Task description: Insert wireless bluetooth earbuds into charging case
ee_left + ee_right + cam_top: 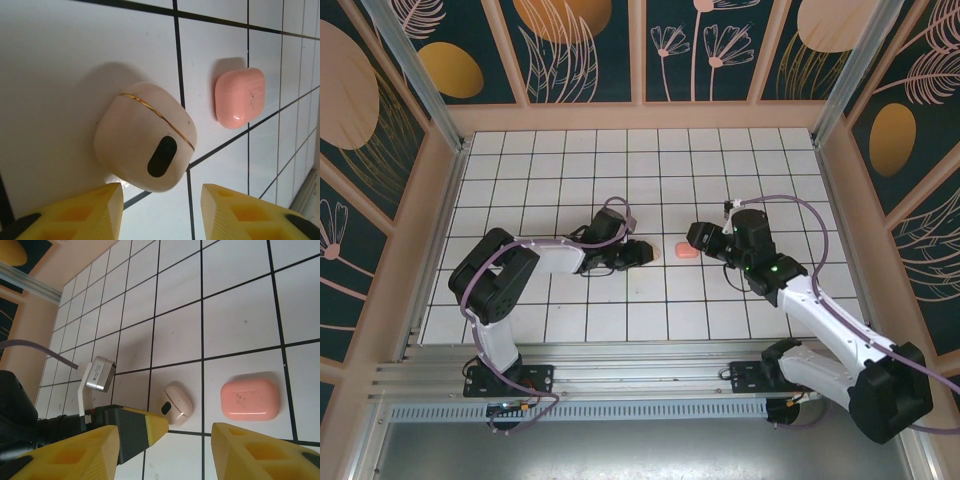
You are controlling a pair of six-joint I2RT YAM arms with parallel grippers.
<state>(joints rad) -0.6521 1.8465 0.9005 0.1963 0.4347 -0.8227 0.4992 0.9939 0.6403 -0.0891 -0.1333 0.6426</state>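
Cream charging case (145, 137) lies just ahead of the left jaws, parted and empty; right jaws likewise.

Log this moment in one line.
left gripper open, cream case at its fingertips | right gripper open, empty | pink case apart, both closed

Quick headcount, here goes. Cases: two total, one cream case (145, 137) with a gold seam and a dark oval spot, and one coral-pink case (240, 97). Robot arms: two, so one left arm (510, 275) and one right arm (830, 320). Grippers: also two, the left gripper (162, 199) and the right gripper (165, 440). Each one has two yellow fingers (95, 210), which makes four fingers overall. Desks: just one desk (580, 160), white with a black grid.
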